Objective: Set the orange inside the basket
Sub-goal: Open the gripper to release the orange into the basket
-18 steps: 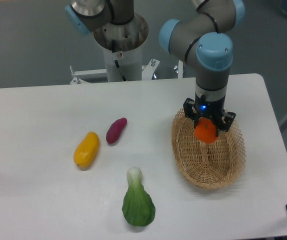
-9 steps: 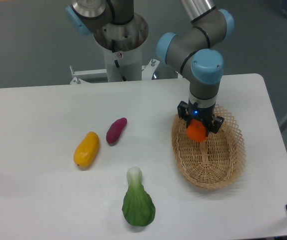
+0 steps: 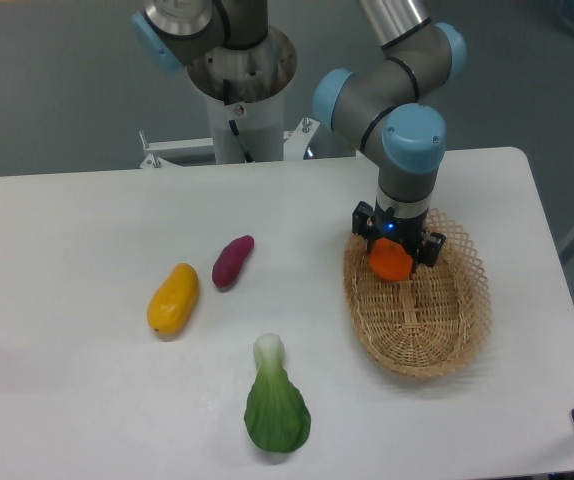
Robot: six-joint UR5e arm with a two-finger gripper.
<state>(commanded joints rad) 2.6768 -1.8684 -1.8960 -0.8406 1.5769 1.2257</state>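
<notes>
Orange held over the basket, release not yet made.

Your orange [image 3: 391, 261] sits clamped in the gripper [image 3: 393, 262], above the far left part of the basket [image 3: 437, 345]. I judge you next need to let the jaws go.

One fixed camera looks down from the table's [image 3: 87, 220] front, facing the robot base [image 3: 239, 110].
</notes>
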